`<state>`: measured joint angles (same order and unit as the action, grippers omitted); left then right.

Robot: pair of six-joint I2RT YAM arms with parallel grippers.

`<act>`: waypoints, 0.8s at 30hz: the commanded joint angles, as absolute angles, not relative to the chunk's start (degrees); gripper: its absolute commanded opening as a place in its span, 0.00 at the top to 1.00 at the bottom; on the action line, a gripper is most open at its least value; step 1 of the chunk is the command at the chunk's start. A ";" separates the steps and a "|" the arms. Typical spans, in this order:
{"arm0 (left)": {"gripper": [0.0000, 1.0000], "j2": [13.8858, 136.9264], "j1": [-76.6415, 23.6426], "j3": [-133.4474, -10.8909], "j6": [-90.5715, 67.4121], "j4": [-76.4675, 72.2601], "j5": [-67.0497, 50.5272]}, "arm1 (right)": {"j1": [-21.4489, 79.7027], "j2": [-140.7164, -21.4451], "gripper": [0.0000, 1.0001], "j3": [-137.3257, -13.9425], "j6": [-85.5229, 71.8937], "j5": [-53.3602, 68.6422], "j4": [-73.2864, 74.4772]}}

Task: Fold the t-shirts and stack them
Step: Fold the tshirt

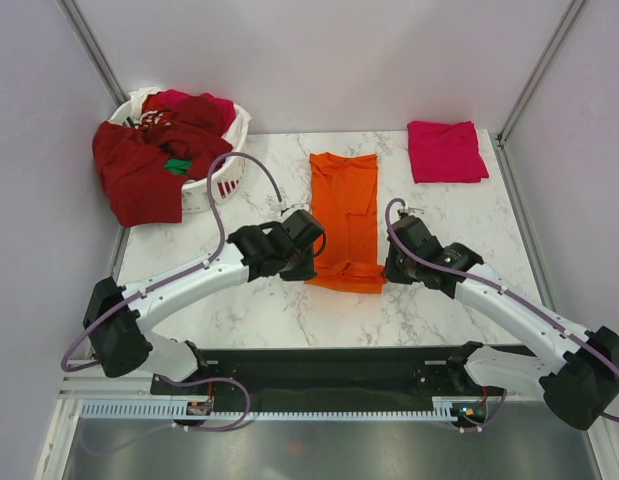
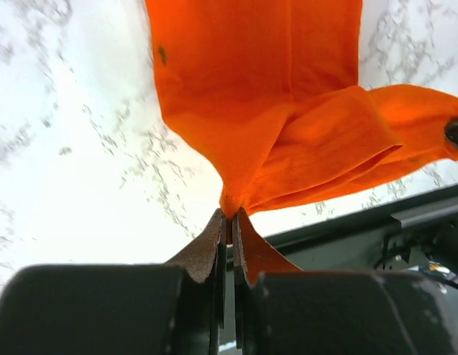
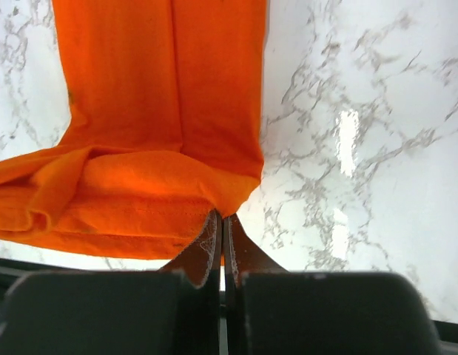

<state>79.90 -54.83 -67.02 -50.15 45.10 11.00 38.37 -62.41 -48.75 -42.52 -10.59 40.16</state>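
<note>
Right, the orange t-shirt [image 1: 345, 215] lies as a long folded strip on the marble surface [image 1: 249, 305], with its near hem bunched up. The left jaws are clamped on its near left corner, and the right jaws are pinched tight on its near right corner. Beyond it to the right sits a folded magenta t-shirt [image 1: 446, 151]. Off to its far left is the white basket [image 1: 227, 182], heaped with dark red t-shirts [image 1: 139, 175].
</note>
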 commanded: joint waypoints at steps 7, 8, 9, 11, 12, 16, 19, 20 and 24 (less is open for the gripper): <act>0.92 91.92 -46.33 -80.32 -36.83 46.32 9.41 | 31.38 -72.58 1.00 -57.65 -32.18 -9.76 37.01; 0.92 93.59 -45.88 -81.20 -36.48 46.32 9.40 | 30.68 -73.47 1.00 -58.79 -31.73 -9.49 36.74; 0.92 94.56 -45.44 -81.99 -35.60 46.32 9.32 | 29.54 -74.26 1.00 -59.41 -31.21 -8.97 36.56; 0.92 96.06 -44.21 -84.28 -34.81 46.32 9.14 | 28.48 -76.90 1.00 -61.16 -30.15 -8.18 35.51; 0.92 97.54 -43.95 -85.07 -34.11 46.32 9.05 | 27.69 -78.73 1.00 -61.78 -29.97 -7.74 35.33; 0.93 101.24 -42.11 -89.20 -32.17 46.32 8.35 | 26.28 -83.48 1.00 -65.12 -28.92 -7.03 34.19; 0.93 103.71 -40.70 -91.13 -31.38 46.41 7.65 | 25.32 -86.74 1.00 -67.23 -28.48 -6.07 33.49; 0.93 104.23 -40.35 -91.58 -31.20 46.41 7.47 | 25.23 -87.53 1.00 -68.19 -28.39 -5.89 33.31; 0.93 107.48 -39.03 -93.25 -30.32 46.41 6.68 | 24.26 -92.01 1.00 -70.13 -28.48 -5.19 32.35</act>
